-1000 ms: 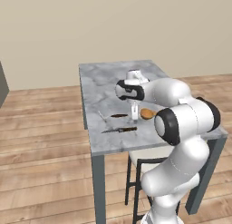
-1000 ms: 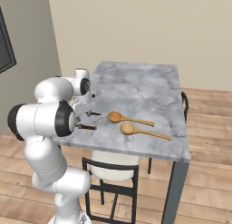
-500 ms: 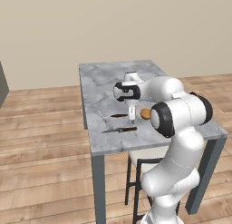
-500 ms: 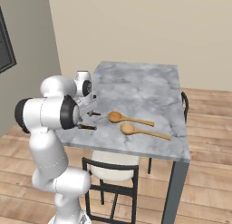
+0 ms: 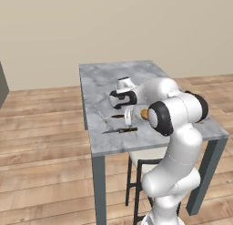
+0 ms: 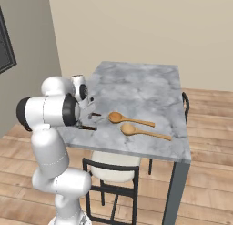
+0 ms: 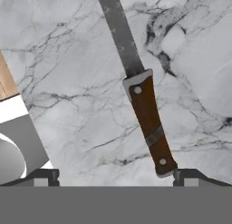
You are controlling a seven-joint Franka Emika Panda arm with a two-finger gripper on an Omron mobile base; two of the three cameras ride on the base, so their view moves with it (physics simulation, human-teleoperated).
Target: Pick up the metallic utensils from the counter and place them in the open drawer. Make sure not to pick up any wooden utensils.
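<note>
The marble counter (image 5: 113, 78) carries two metallic utensils near its front left: one with a dark handle (image 5: 117, 116) and a knife (image 5: 119, 130) closer to the edge. In the hand view a knife (image 7: 149, 123) with a riveted brown handle and a grey blade lies straight below. My gripper (image 7: 115, 177) is open, its fingertips (image 7: 43, 177) spread wide, and the handle's end sits just above the right tip. The gripper (image 5: 129, 114) hangs low over the utensils. Two wooden spoons (image 6: 129, 120) (image 6: 145, 132) lie to the right. The open drawer is out of view.
A chair with a pale seat (image 6: 113, 162) is tucked under the counter's front edge. Wooden floor surrounds the counter, with a beige wall behind. A dark appliance edge (image 6: 5, 46) shows at the far left.
My hand has moved down and toward the counter's front left, closer to the metallic utensils, and the elbow has swung. The utensils and spoons lie where they were.
</note>
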